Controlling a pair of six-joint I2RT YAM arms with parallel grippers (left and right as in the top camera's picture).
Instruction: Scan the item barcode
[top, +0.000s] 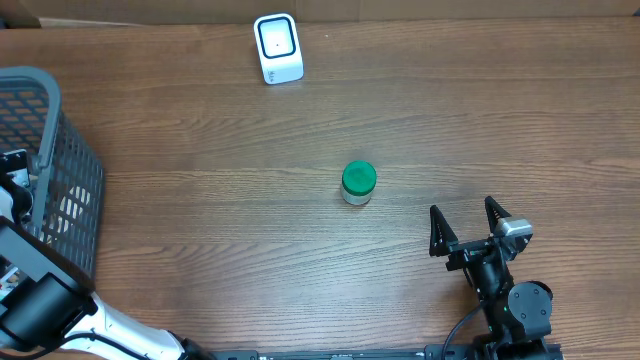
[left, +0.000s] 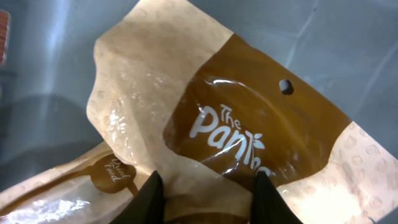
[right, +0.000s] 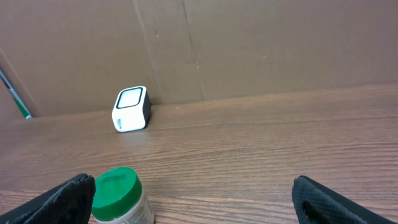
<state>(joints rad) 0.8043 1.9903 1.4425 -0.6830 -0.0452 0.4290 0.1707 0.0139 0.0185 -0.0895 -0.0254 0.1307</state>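
Glossy tan-and-brown plastic pouch (left: 249, 124), probably light, limp and slippery, is pinched near its crinkled edge, a sensible hold, by the narrowed left gripper (left: 208, 183); the right gripper (top: 462, 215) gapes empty.

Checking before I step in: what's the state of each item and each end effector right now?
basket: upright, far left.
pouch: crinkled, gripped at its near edge.
left end effector: closed on the pouch.
jar: upright, green lid on, untouched.
scanner: standing, nothing in front of it.
right end effector: open, empty.
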